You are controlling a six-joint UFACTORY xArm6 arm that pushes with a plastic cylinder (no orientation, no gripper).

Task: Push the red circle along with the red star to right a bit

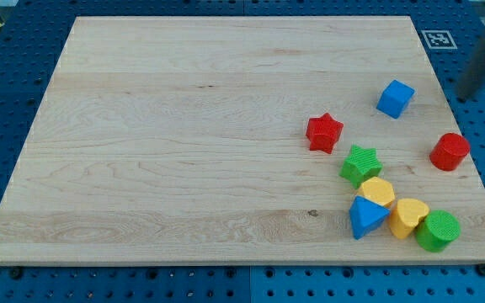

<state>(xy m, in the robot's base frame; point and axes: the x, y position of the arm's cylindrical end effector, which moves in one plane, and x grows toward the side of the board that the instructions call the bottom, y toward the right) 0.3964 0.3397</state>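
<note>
My tip (463, 98) is kept off the surface's (183, 126) right edge, above the red circle (450, 151); the red star (324, 132) lies well left. No pincer is fitted.

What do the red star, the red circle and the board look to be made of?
Red star and red circle: probably moulded plastic, uniform saturated colour, matte with soft sheen. Board: pale wood, visible grain lines and plank seams, unglossy finish. My tip appears dark and blurred; material unclear.

One camera looks steeply down on the wooden board (183, 126) (probably from its near edge).
</note>
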